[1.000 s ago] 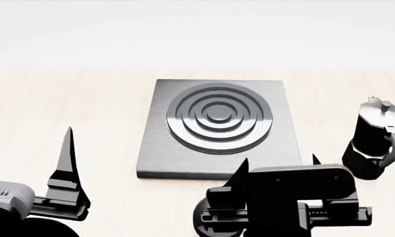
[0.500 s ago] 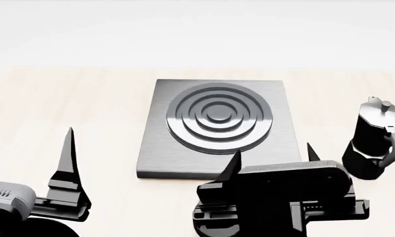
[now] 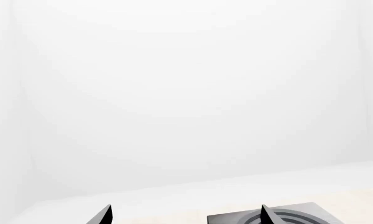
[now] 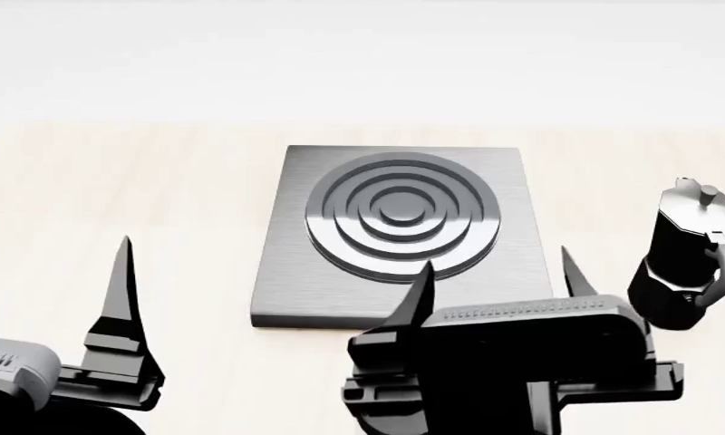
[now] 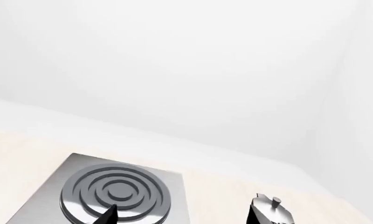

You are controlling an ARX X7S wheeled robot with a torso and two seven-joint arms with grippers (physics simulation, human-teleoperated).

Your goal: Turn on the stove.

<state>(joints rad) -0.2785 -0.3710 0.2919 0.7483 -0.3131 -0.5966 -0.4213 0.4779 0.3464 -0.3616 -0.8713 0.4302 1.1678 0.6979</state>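
A pale wood tabletop (image 4: 120, 181) meets plain white walls (image 3: 186, 93) under soft, even light.

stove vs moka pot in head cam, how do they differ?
The stove is a flat grey square slab with ring burner; the moka pot is tall, black and faceted. The stove sits centre, ahead of the right gripper; the moka pot stands off to its right. Both rest on the table.

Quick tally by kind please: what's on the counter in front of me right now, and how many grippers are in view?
Stove: 1
Moka pot: 1
Grippers: 2, the left gripper and the right gripper, both with fingers spread
Total: 4
The stove's knob is mostly hidden beneath the right gripper.
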